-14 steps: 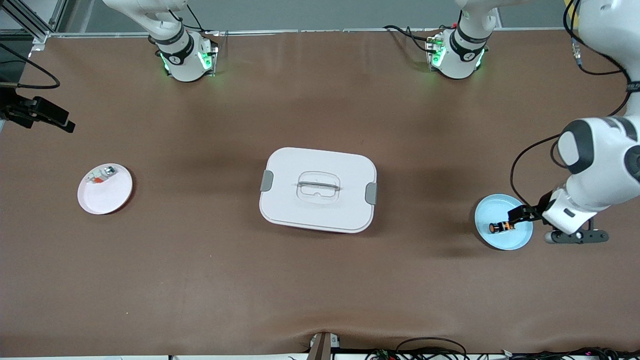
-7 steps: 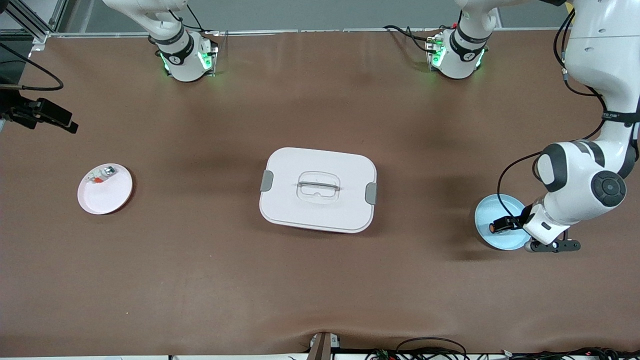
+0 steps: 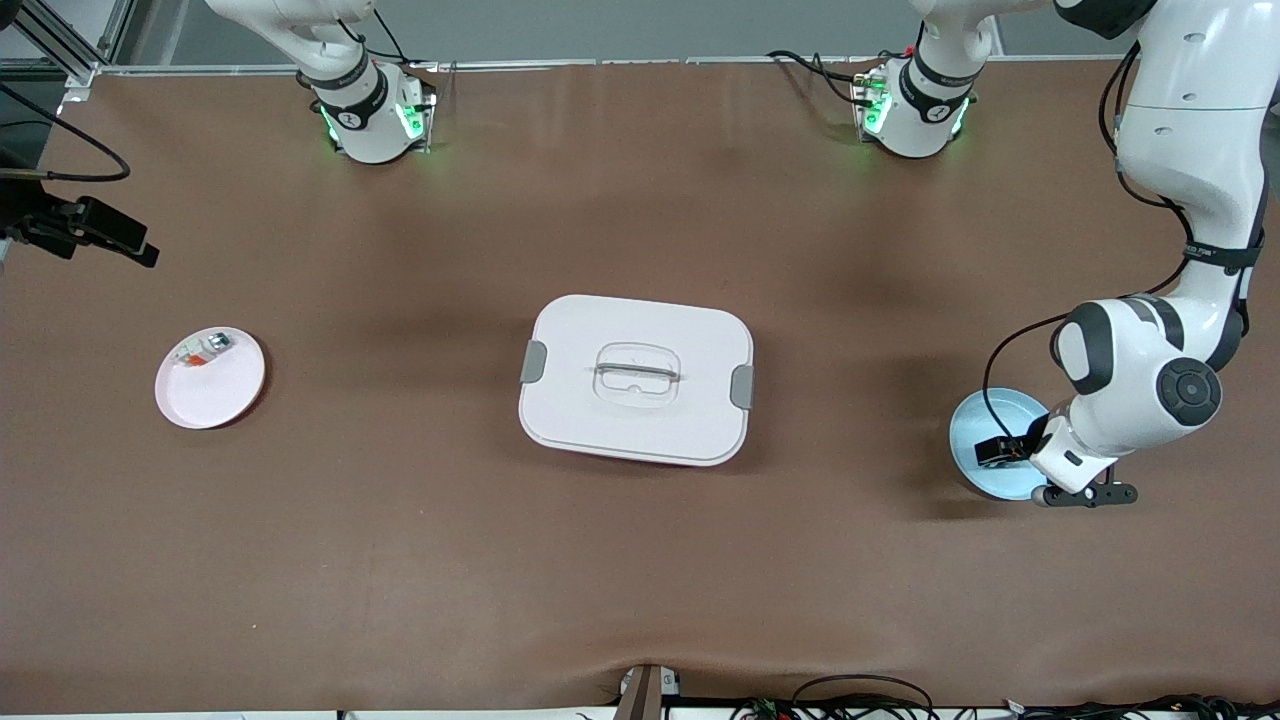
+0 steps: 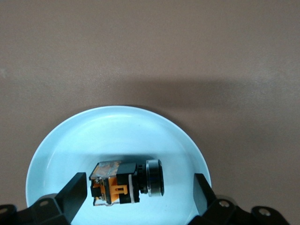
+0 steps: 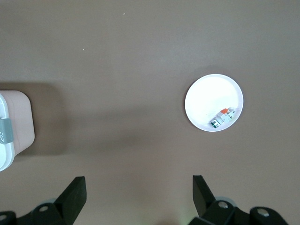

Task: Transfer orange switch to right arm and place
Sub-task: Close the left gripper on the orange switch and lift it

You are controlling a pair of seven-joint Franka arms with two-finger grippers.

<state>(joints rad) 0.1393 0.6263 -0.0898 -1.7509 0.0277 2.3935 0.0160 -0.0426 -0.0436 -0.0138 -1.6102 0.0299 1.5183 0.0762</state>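
The orange switch [image 4: 124,183] lies on its side in the light blue plate [image 4: 117,131], black body with orange parts and a round cap. My left gripper [image 4: 139,192] is open, low over the plate, one finger on each side of the switch, not touching it. In the front view the left gripper [image 3: 1005,450] sits over the blue plate [image 3: 970,440] near the left arm's end and covers the switch. My right gripper [image 5: 139,197] is open and empty, high over bare table, and shows at the edge of the front view [image 3: 135,245].
A white lidded box [image 3: 636,380] stands mid-table; its corner shows in the right wrist view [image 5: 14,126]. A white plate [image 3: 215,395] near the right arm's end holds a small whitish piece with a red-orange bit [image 3: 203,350]; both also show in the right wrist view [image 5: 206,101].
My left gripper has moved over the blue plate toward the switch and now straddles it. The switch has not moved. The right gripper has barely shifted.
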